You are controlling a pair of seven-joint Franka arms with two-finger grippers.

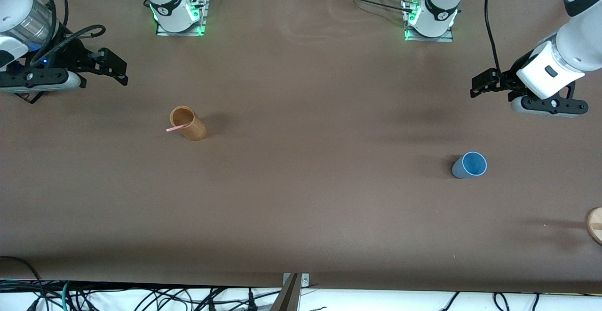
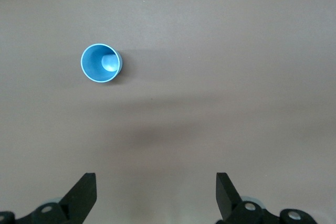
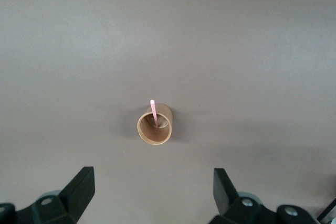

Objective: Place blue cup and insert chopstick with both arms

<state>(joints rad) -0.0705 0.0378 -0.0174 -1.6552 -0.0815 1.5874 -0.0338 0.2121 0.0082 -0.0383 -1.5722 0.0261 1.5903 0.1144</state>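
The blue cup stands upright on the brown table toward the left arm's end, with nothing in it. My left gripper hangs open and empty in the air over bare table near that end, apart from the cup. A tan-brown cylindrical holder stands toward the right arm's end. The pale pink chopstick leans in it, its tip sticking out over the rim. My right gripper hovers open and empty over the table near that end, clear of the holder.
A round wooden disc shows partly at the table's edge by the left arm's end, nearer to the front camera than the cup. The two arm bases stand along the table's edge farthest from the camera.
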